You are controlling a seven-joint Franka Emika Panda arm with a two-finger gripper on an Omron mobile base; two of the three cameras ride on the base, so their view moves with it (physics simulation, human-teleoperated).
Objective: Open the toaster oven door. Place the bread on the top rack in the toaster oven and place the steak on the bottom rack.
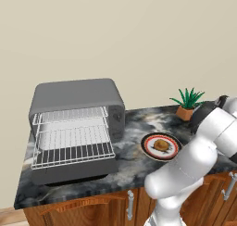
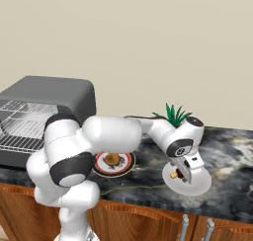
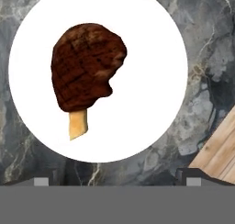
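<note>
Nearest the camera on the hand, the gripper (image 3: 117,179) hangs with jaws spread wide and empty, its two dark tips flanking the lower rim of a white plate (image 3: 151,103) on the marble counter (image 3: 206,44). The steak (image 3: 87,64), a dark grilled lump with a pale bone end, lies on that plate, untouched, directly under the hand. In the right base view the arm bends down over this plate (image 2: 197,184) at the counter's front right. Further left, the bread (image 1: 161,144) rests on a red-rimmed plate (image 1: 149,148), between the white plate and the oven. Farthest, at the counter's left end, the oven (image 1: 76,97) stands with its door (image 1: 74,170) folded down and only the bottom wire rack drawn forward, the top rack (image 1: 69,115) still inside, each bare. A potted plant (image 1: 187,102) stands against the wall. Judged from this: door opened; both foods remain to be loaded, steak apparently first.
</note>
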